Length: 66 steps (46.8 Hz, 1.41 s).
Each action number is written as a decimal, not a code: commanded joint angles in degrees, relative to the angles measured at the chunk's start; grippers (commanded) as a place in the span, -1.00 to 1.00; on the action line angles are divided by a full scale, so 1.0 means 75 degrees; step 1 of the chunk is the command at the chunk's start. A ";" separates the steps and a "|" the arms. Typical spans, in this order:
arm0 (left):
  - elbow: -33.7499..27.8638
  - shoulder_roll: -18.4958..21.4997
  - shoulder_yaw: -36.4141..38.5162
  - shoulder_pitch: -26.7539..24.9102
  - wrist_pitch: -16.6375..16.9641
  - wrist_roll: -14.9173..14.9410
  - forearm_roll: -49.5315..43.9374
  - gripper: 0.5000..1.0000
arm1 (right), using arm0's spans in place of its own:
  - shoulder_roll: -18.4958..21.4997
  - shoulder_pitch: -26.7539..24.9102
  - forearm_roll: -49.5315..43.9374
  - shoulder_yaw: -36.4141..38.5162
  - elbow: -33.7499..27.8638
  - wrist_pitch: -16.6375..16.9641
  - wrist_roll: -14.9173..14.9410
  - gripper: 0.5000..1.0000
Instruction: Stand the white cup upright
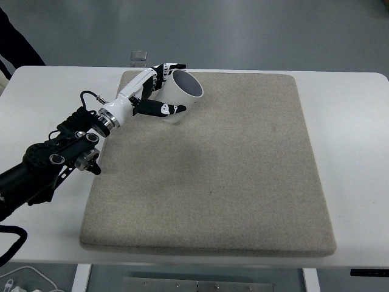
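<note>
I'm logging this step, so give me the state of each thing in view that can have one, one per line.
Cup: tilted, mouth facing up and right, base low over the mat's far left corner, not yet upright.
Left hand: shut on the cup, thumb across its front.
Mat: flat on the table.
Right hand: not in view.
</note>
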 commanded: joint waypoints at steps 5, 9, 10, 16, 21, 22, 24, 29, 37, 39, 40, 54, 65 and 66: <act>0.0044 -0.0083 0.0281 0.0000 0.0404 0.0001 0.0078 -1.00 | 0.0000 0.0001 0.0000 0.0003 -0.0009 0.0000 0.0000 0.72; 0.0067 -0.0107 0.0433 0.0011 0.0592 0.0001 0.0078 -1.00 | 0.0000 0.0001 0.0000 0.0003 0.0003 0.0000 0.0000 0.72; 0.0079 -0.0118 0.0468 0.0035 0.0627 0.0001 0.0078 -1.00 | 0.0000 0.0001 0.0011 -0.0008 -0.0009 0.0000 0.0000 0.72; 0.0114 -0.0212 0.0504 0.0117 0.0674 0.0001 0.0078 -1.00 | 0.0000 0.0001 0.0000 0.0003 0.0003 0.0000 0.0000 0.72; 0.0114 -0.0212 0.0492 0.0129 0.0686 0.0001 0.0066 -0.82 | 0.0000 0.0001 0.0000 -0.0008 0.0003 0.0000 0.0000 0.72; 0.0114 -0.0212 0.0492 0.0129 0.0698 0.0001 0.0066 -0.79 | 0.0000 0.0001 0.0000 -0.0009 0.0003 0.0000 0.0000 0.72; 0.0114 -0.0212 0.0492 0.0152 0.0698 0.0001 0.0043 -0.60 | 0.0000 0.0001 0.0000 0.0003 0.0003 0.0000 0.0000 0.72; 0.0102 -0.0224 0.0492 0.0199 0.0698 0.0001 -0.0004 -0.34 | 0.0000 0.0001 0.0000 0.0003 -0.0009 0.0000 0.0000 0.72; 0.0090 -0.0224 0.0445 0.0222 0.0698 0.0001 -0.0039 0.40 | 0.0000 0.0001 0.0000 -0.0009 0.0003 0.0000 0.0000 0.72; 0.0079 -0.0224 0.0434 0.0222 0.0698 0.0001 -0.0039 0.51 | 0.0000 0.0001 0.0000 0.0003 -0.0009 0.0000 0.0000 0.72; 0.0079 -0.0224 0.0422 0.0222 0.0698 0.0001 -0.0051 0.55 | 0.0000 0.0001 0.0000 -0.0008 -0.0009 0.0000 0.0000 0.72; 0.0079 -0.0224 0.0351 0.0234 0.0698 0.0001 -0.0121 0.97 | 0.0000 0.0001 0.0000 0.0003 -0.0009 0.0000 0.0000 0.72; 0.0044 -0.0224 0.0340 0.0246 0.0698 0.0001 -0.0180 0.97 | 0.0000 0.0001 0.0000 0.0003 0.0003 0.0000 0.0000 0.72; 0.0044 -0.0212 0.0328 0.0246 0.0709 0.0001 -0.0180 0.98 | 0.0000 0.0001 0.0000 0.0003 0.0003 0.0000 0.0000 0.72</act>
